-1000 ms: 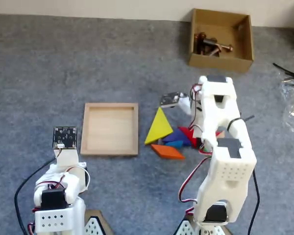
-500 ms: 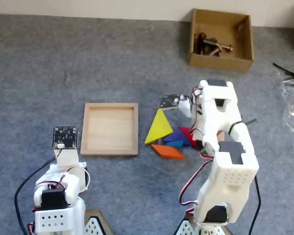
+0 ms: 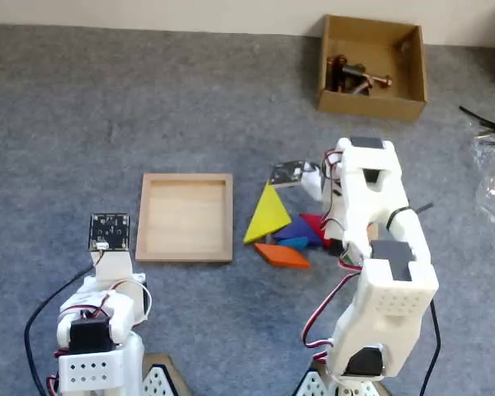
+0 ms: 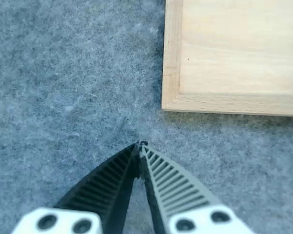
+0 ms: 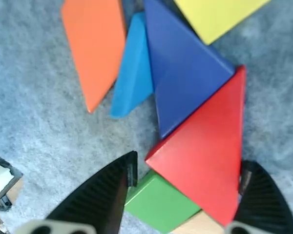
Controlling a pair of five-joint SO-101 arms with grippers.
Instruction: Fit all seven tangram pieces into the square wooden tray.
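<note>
Grey felt worktop [image 3: 107, 107]. Square wooden tray [image 3: 186, 216] lies flat, left of centre. It is well apart from the cardboard box [image 3: 367, 103] on the far right side, which holds brownish metal objects [image 3: 355, 78]. Tangram pieces lie in a cluster on the felt just right of the tray, all outside it. Yellow triangle [image 3: 269, 213] is nearest the tray, and the orange parallelogram [image 3: 282, 255] is on the cluster's near side. Light blue triangle [image 3: 294, 242] sits between the orange piece and the dark blue triangle [image 3: 297, 230]. Red triangle [image 3: 316, 223] touches the dark blue one's edge, and the green piece [image 5: 158, 202] lies against the red one. Right arm [image 3: 375, 247] extends over the cluster's right side. Right jaws are apart, one on either side of the red triangle and green piece; contact cannot be told. Left arm [image 3: 95, 330] sits at the near left. Left jaws are together, tips over bare felt just beside the tray's near corner, not touching it.
</note>
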